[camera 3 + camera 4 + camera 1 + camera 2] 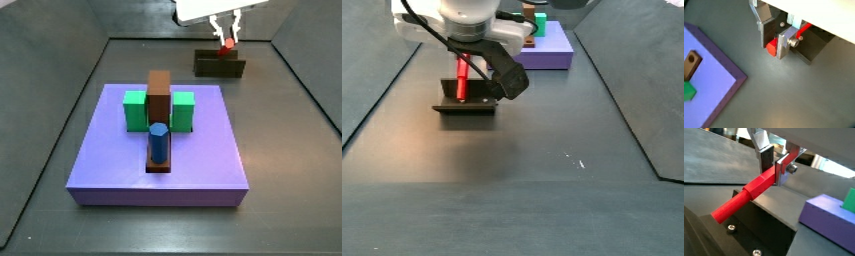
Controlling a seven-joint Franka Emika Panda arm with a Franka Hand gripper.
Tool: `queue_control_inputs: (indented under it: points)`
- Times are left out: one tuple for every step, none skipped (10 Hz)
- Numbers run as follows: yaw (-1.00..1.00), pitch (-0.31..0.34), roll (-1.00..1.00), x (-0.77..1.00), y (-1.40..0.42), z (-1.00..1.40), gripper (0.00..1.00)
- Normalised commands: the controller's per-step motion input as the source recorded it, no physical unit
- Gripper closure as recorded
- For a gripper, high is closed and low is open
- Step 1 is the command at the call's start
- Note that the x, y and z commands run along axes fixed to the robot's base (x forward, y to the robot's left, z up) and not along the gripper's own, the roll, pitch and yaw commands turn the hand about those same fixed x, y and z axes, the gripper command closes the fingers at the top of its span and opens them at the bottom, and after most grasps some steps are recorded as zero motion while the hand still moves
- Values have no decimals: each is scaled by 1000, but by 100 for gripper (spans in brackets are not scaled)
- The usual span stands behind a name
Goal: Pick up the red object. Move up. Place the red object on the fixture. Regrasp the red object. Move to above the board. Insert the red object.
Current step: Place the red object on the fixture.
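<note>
The red object is a long bar. It is held tilted over the dark fixture, its lower end over the bracket's floor. My gripper is shut on its upper end, one silver finger on each side. In a wrist view the bar's end face fills the gap between the fingers of the gripper. In both side views the bar is held steeply over the fixture with the gripper on it from above.
The purple board lies in the middle of the floor, apart from the fixture. It carries two green blocks, a brown upright block and a blue cylinder. Grey walls enclose the floor.
</note>
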Motion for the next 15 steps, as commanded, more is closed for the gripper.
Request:
queue_control_inputs:
  points:
    - [243, 197, -306, 311, 37, 0, 100]
    - [177, 109, -286, 149, 63, 0, 100]
    - [0, 0, -143, 0, 63, -86, 100]
    - [0, -54, -186, -169, 131, -103, 100]
    - [0, -109, -226, -177, 180, -137, 100]
    - [0, -114, -237, -166, 151, -160, 100]
    - [0, -114, -191, -137, 54, -191, 100]
    - [63, -94, -131, -14, -6, -223, 100]
    - [91, -54, -103, 0, -89, -189, 100]
    - [29, 0, 0, 0, -17, -151, 100]
    - [0, 49, 266, 0, -26, -117, 100]
    - [0, 43, 263, 0, 0, -117, 100]
    - [0, 0, 117, 0, 0, 0, 100]
    - [0, 0, 9, 0, 0, 0, 100]
    - [0, 0, 17, 0, 0, 0, 100]
